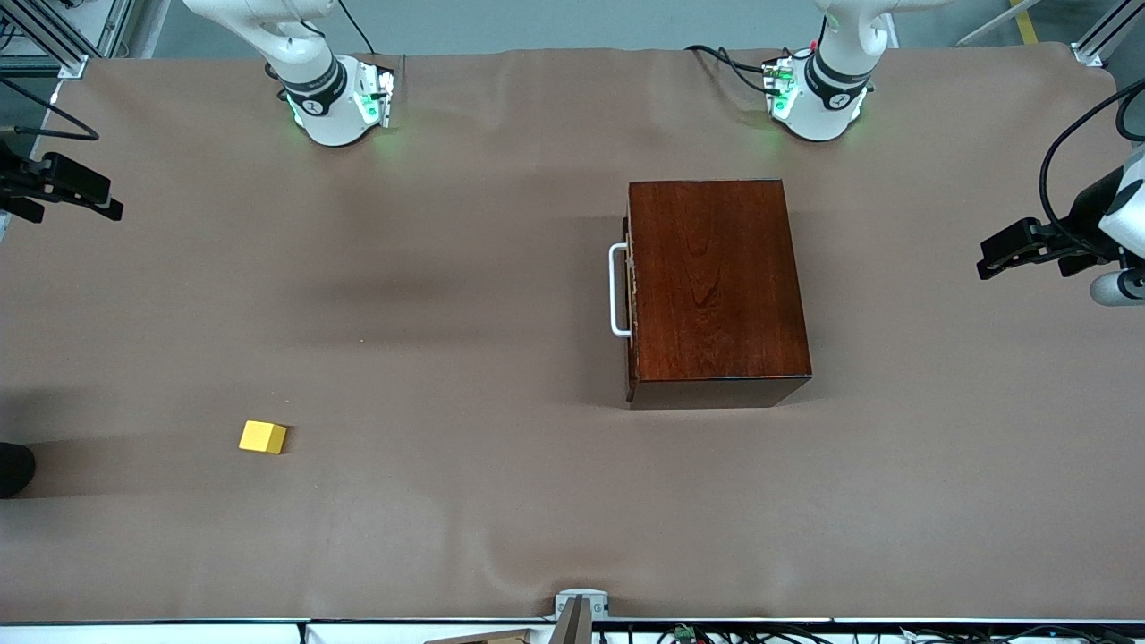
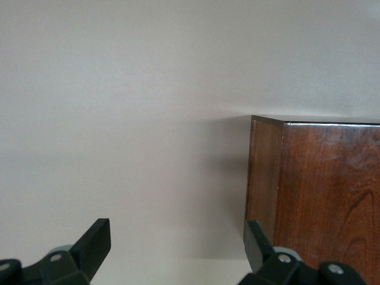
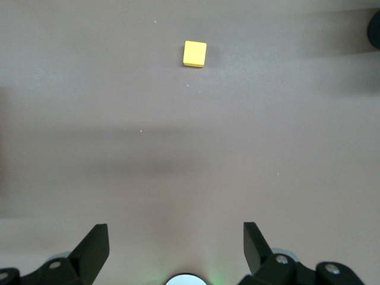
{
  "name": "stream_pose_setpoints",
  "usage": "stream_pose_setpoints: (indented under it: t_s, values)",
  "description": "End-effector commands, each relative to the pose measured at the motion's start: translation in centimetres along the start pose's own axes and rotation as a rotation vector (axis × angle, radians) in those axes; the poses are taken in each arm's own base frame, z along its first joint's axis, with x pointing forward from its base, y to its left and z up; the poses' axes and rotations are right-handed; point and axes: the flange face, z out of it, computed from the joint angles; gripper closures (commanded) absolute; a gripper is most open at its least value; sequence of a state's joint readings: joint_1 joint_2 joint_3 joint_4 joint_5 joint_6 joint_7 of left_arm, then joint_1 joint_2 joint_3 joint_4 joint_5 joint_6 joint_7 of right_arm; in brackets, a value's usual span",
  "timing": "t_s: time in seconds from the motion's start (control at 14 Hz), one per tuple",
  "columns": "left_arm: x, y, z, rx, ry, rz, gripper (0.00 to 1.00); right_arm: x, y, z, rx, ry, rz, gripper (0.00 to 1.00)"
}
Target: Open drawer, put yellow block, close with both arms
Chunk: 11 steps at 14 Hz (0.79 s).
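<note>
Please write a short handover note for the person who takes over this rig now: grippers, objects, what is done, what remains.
Left gripper: open, empty, up at the left arm's end of the table, beside the wooden box.
Right gripper: open, empty, up at the right arm's end.
Drawer: shut, white handle untouched.
Yellow block: on the table, nearer the front camera, toward the right arm's end.
Done: nothing. Left: open, load, close.
</note>
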<state>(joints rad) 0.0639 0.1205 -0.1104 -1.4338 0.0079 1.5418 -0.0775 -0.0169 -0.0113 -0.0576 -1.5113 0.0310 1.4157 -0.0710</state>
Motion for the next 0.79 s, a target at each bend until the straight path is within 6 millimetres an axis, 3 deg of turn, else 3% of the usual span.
stream_pose_setpoints:
  t_s: [0.0, 0.71]
  values:
    - [-0.7, 0.3, -1.1, -0.006, 0.020, -0.001, 0.00, -0.1, -0.2, -0.1, 0.010, 0.004, -0.013, 0.00]
    - [-0.4, 1.3, -0.4, -0.001, 0.009, 0.017, 0.00, 0.1, -1.9, 0.1, 0.008, -0.001, -0.037, 0.00]
